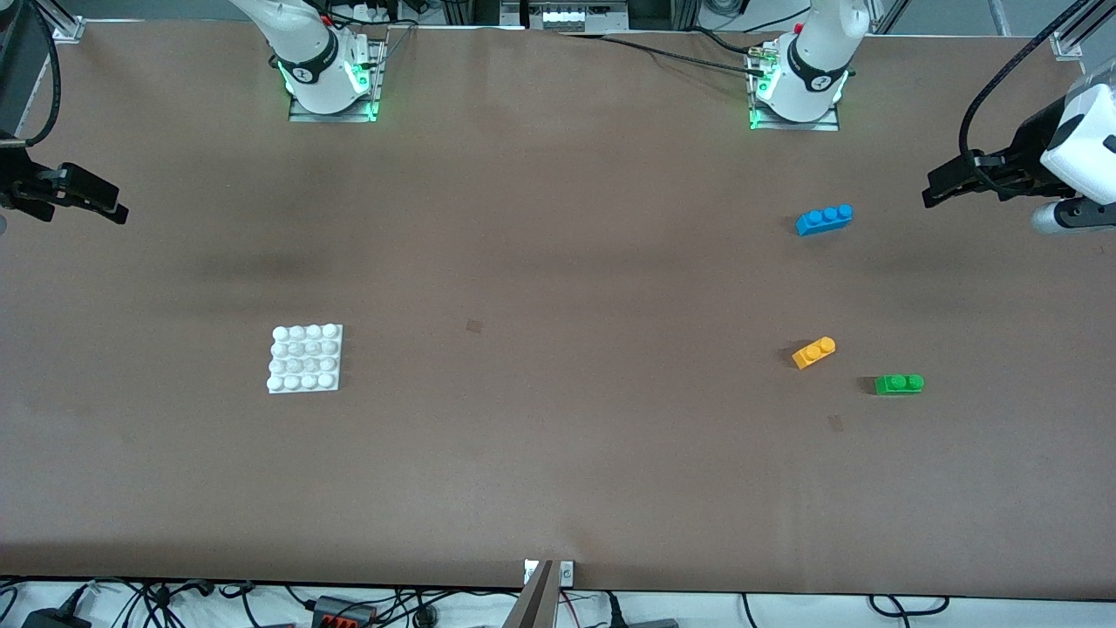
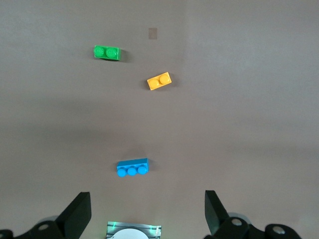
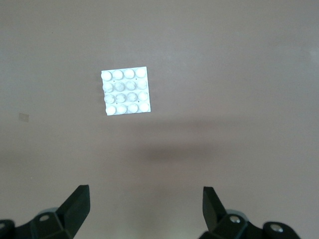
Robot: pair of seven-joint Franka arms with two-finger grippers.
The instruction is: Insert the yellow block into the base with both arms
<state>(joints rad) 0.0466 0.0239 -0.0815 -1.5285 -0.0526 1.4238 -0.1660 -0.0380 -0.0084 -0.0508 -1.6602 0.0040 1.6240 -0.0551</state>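
Three studded plastic bricks, one yellow block (image 1: 813,352), one green brick (image 1: 899,384) and one blue brick (image 1: 824,219), are lying at the left arm's end of the brown table (image 1: 558,453); one white square base (image 1: 304,358) is lying toward the right arm's end. The left end effector (image 2: 147,211) is hovering with fingers spread over the table edge, well apart from the yellow block. The right end effector (image 3: 145,209) is waiting, likewise spread, well apart from the base.

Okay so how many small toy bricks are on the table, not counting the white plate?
3, all toward the left arm's end: the blue brick farthest from the front camera, the yellow block nearer, and the green brick beside it, nearest. None looks hidden.
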